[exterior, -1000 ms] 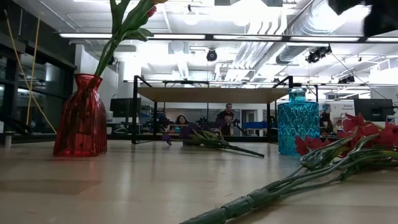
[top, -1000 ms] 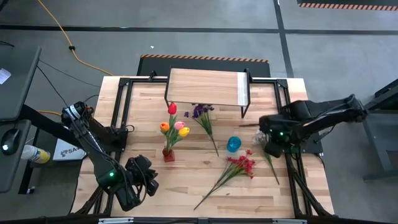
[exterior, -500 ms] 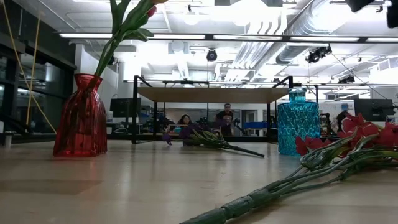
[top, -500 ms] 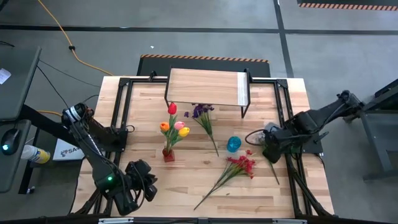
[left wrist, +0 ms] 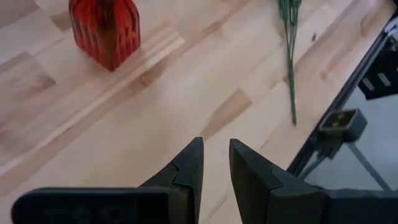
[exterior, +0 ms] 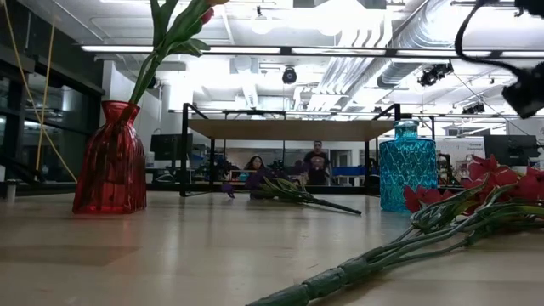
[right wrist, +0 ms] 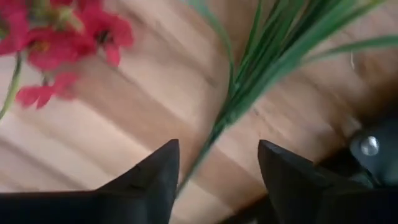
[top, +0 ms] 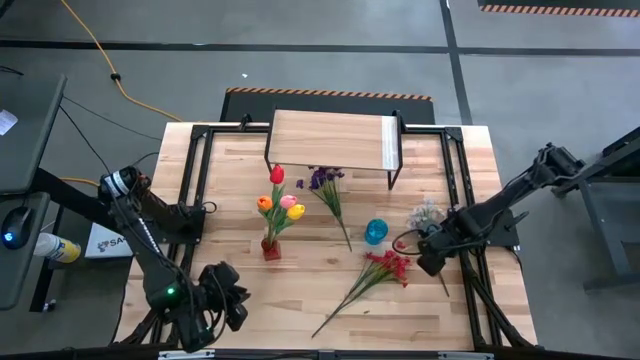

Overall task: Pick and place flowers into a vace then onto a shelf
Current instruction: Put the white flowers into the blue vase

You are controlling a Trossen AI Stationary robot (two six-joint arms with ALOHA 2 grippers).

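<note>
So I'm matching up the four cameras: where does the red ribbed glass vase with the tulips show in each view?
High view: red ribbed glass vase left of centre on the table.
Low view: at the left, stems rising out of frame.
Left wrist view: in a corner, beyond the left gripper.
Right wrist view: not in it.
Shared landmark: red blossom spray, which the right wrist view shows too.

Lab — exposed ducts [exterior: 399,51], workstations.

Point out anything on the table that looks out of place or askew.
Three sprays lie flat and loose: purple spray, red spray, white spray. The blue vase stands empty, while the red vase holds tulips. Nothing looks spilled or broken.
</note>
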